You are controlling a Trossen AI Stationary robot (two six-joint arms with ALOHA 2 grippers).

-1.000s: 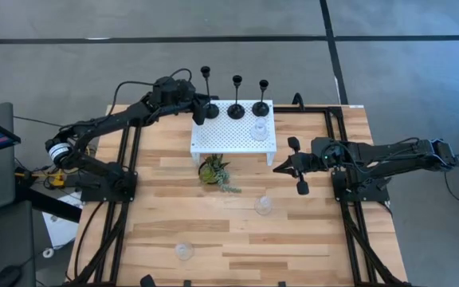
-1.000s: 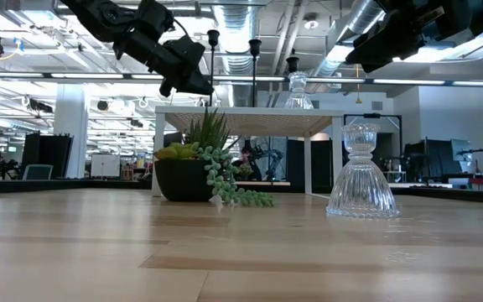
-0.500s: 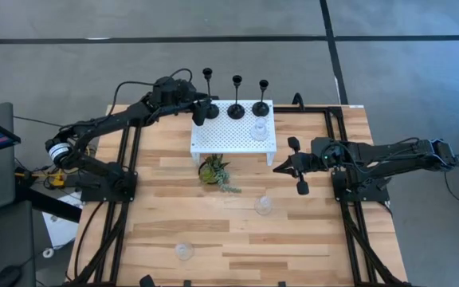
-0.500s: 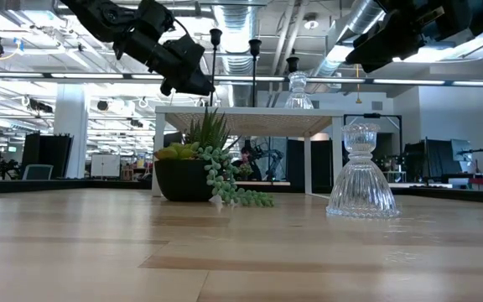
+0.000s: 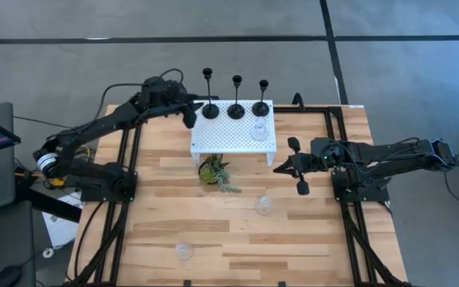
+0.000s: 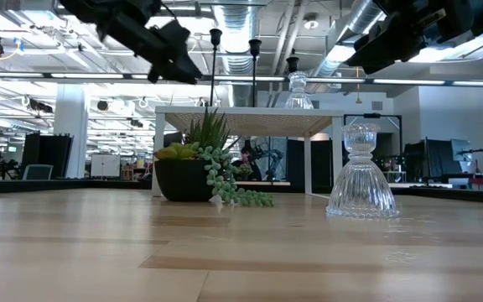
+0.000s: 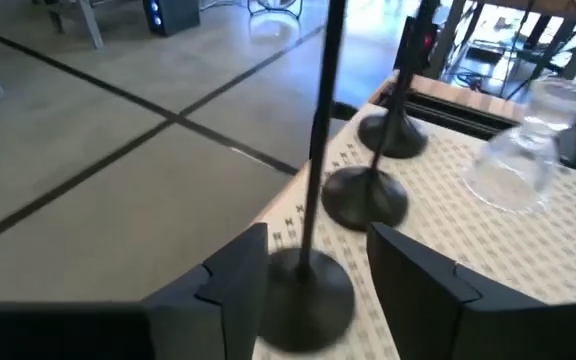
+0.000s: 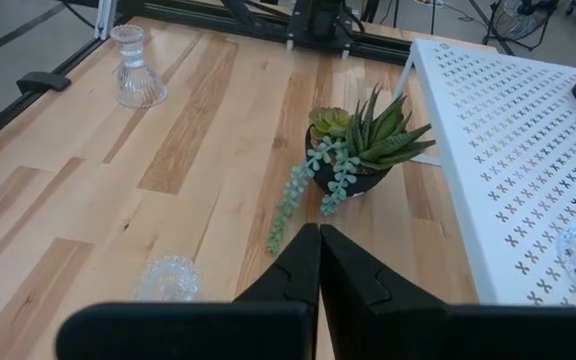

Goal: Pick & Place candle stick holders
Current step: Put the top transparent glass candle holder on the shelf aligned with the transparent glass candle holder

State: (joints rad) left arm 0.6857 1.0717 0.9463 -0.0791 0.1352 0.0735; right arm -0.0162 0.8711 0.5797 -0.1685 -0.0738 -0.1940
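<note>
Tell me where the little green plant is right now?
In the high view, the little green plant sits on the wooden table near its middle, just in front of the white stand, with a clear glass holder a bit further forward to its right.

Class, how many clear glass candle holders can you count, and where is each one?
3: one glass holder on the white perforated stand, one on the table below it, and one near the table's front edge.

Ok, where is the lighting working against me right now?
Low view: bright ceiling lights turn the left claw and the black holders into silhouettes. High view: even light, yet the front glass holder hardly shows. Left wrist view: glare whitens the rear glass holder's top.
</note>
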